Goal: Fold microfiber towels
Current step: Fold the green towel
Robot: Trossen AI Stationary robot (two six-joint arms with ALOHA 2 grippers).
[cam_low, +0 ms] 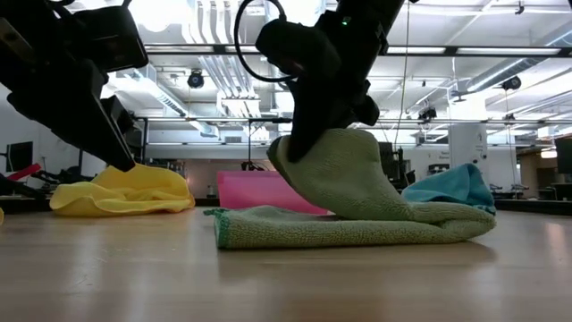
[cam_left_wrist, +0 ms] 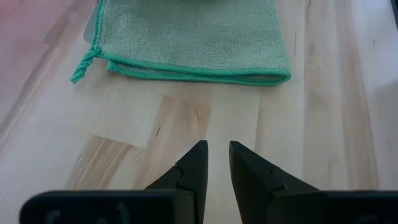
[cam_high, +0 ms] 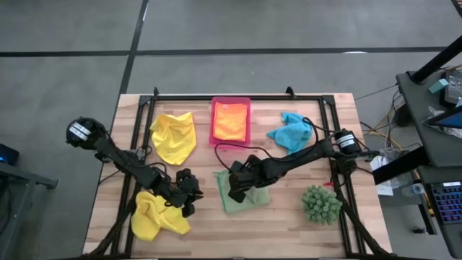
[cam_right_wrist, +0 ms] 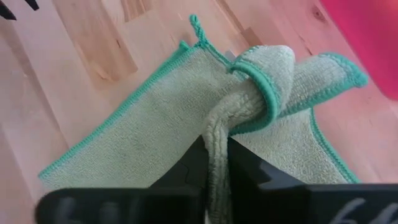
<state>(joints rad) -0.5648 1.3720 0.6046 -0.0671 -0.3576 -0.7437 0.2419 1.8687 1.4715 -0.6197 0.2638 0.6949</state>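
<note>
The right gripper [cam_right_wrist: 216, 163] is pinching a raised fold of the light green towel [cam_high: 245, 198], its two fingers nearly closed with only the thickness of cloth between them. In the right wrist view the gathered fabric is running down between the fingers, and a teal-stitched edge is curling over just beyond them. In the low view the gripper [cam_low: 299, 148] is holding that fold up in a hump while the rest of the light green towel [cam_low: 357, 224] is lying flat and doubled on the bench [cam_low: 286, 277].

The left gripper [cam_left_wrist: 216, 163] is hovering over bare bench wood, its fingers standing a narrow gap apart and holding nothing; the folded edge of the green towel [cam_left_wrist: 193, 43] is lying ahead of it, well clear of the fingertips. From above, the left gripper [cam_high: 189, 193] is sitting just beside a crumpled yellow towel [cam_high: 155, 217] at the bench's near left.

A second yellow towel [cam_high: 175, 136] is lying at the far left, the orange towel [cam_high: 230, 121] is resting inside the pink tray [cam_high: 212, 124], and the turquoise towel [cam_high: 290, 131] is bunched at the far right. A spiky green plant [cam_high: 320, 204] is standing near the right front corner.
</note>
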